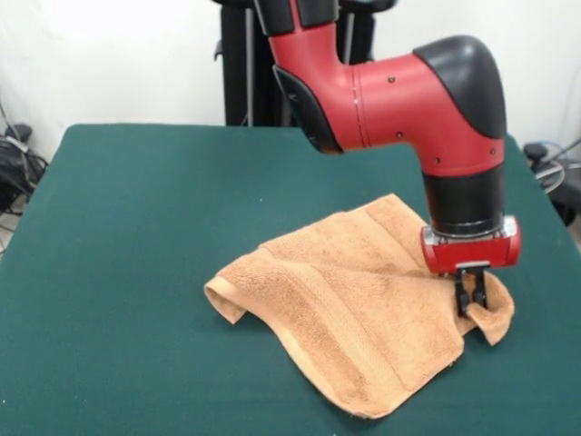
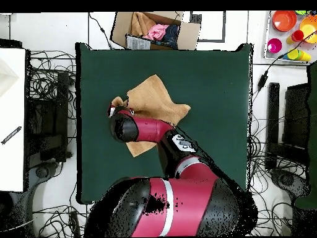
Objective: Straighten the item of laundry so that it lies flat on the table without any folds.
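Observation:
The orange-tan towel (image 1: 354, 304) lies crumpled on the dark green table (image 1: 136, 227), right of centre in the front view. Its left corner (image 1: 222, 300) is curled under and its right corner stands up in a fold. My gripper (image 1: 470, 298) points down at a slant at that right corner, its fingers close together and pinched on the towel's edge. In the overhead view the towel (image 2: 155, 98) lies on the left part of the table (image 2: 210, 93), and the arm's wrist (image 2: 122, 127) covers the towel's left side and hides the gripper.
Off the table's far edge in the overhead view stand a cardboard box (image 2: 155, 30) with clothes and a tray of coloured cups (image 2: 291, 28). Cables and black equipment (image 2: 46, 118) line both sides. A white surface (image 2: 12, 118) lies at the left.

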{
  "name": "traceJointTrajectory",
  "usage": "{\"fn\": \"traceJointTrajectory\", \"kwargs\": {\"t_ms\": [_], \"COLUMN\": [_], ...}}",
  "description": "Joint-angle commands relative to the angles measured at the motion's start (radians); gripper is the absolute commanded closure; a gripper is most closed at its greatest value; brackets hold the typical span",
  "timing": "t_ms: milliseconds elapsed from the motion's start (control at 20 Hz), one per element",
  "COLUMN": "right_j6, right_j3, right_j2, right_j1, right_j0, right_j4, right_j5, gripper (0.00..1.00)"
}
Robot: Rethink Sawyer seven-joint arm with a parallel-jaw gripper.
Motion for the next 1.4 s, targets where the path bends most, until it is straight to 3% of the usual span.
{"fn": "traceJointTrajectory", "kwargs": {"t_ms": [50, 300, 350, 550, 600, 750, 1000, 1400], "right_j6": [0.137, 0.107, 0.099, 0.095, 0.075, 0.119, 0.122, 0.057], "right_j3": [-0.034, -0.047, -0.054, -0.064, -0.073, -0.048, -0.048, -0.106], "right_j2": [0.059, 0.081, 0.079, 0.064, 0.050, 0.025, -0.074, -0.073], "right_j1": [0.195, 0.206, 0.205, 0.182, 0.150, 0.075, -0.174, -0.303], "right_j0": [-0.026, -0.033, -0.032, -0.017, -0.001, 0.019, 0.099, 0.062], "right_j4": [-0.022, -0.043, -0.054, -0.065, -0.053, -0.011, 0.050, 0.020], "right_j5": [-0.045, -0.033, -0.024, -0.037, 0.024, 0.039, 0.262, 0.498], "gripper": [1.00, 1.00, 0.00, 0.00, 0.00, 0.00, 0.00, 0.00]}}
